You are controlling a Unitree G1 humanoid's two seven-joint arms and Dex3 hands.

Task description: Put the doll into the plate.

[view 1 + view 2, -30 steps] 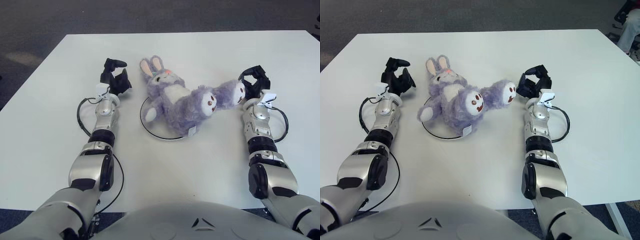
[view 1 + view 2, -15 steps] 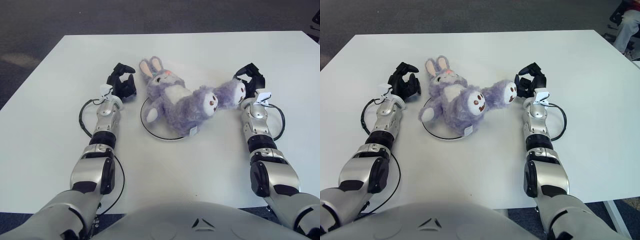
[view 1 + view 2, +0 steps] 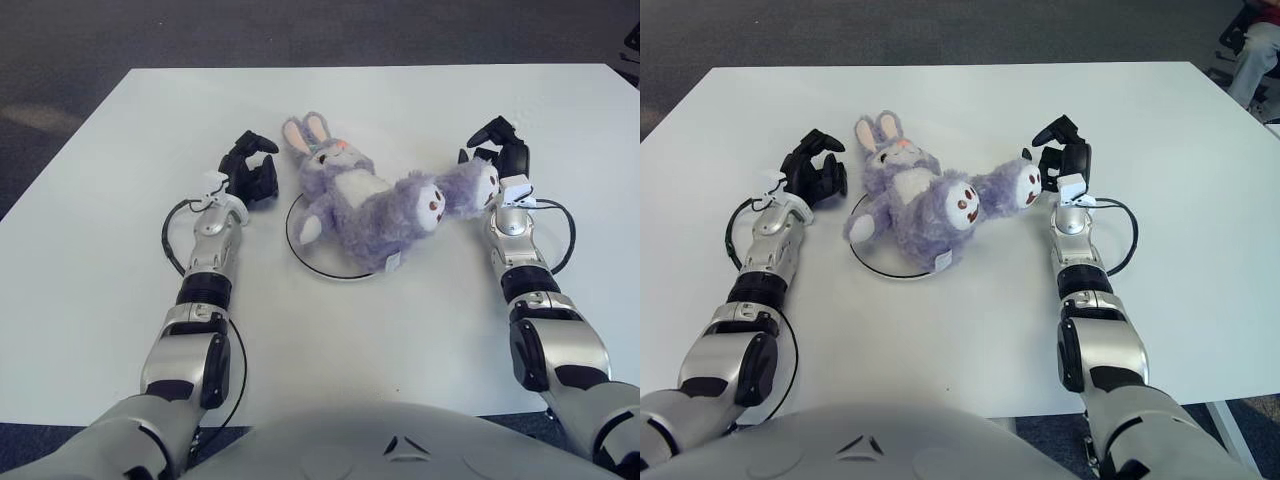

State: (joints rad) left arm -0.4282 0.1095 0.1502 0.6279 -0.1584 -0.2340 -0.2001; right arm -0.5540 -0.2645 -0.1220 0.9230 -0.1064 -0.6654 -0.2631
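A purple plush bunny doll (image 3: 358,201) lies on its back across a white plate with a dark rim (image 3: 303,256) in the middle of the table. Its head points away from me. One leg sticks out to the right, off the plate, ending in a foot (image 3: 1030,184). My right hand (image 3: 497,152) stands just right of that foot, fingers curled, touching or almost touching it. Beside the doll's head, on its left, my left hand (image 3: 252,170) hangs with relaxed fingers that hold nothing.
The white table (image 3: 120,300) stretches wide on both sides and ahead. Dark floor lies beyond its far edge. Black cables loop beside both forearms. A seated person's leg (image 3: 1258,50) shows at the far right.
Both hands have moved inward toward the doll. The right hand has come up against the outstretched foot, and that leg has shifted slightly right.
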